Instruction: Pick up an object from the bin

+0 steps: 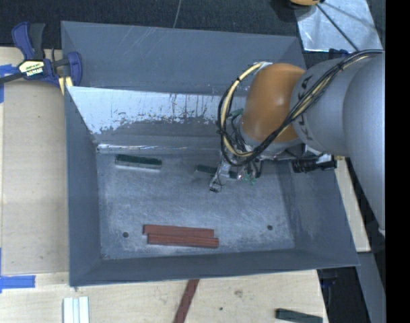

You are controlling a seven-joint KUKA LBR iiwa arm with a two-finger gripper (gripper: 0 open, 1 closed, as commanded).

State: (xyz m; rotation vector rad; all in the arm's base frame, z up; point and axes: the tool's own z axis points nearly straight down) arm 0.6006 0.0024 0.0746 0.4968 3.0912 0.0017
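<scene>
My gripper [217, 183] is low over the bin floor, right of the middle, below the arm's orange cover. A small dark green piece [205, 170] sits just to its upper left; whether the two touch I cannot tell. A longer dark green bar [138, 161] lies flat near the back wall, well to the left. Two reddish-brown flat bars lie lengthwise against each other near the bin's front wall, below and left of the gripper.
The arm and its cables cover the bin's right rear part. Bare floor stretches between the green bar, the brown bars and the gripper. The bin's sloped walls rise on all sides.
</scene>
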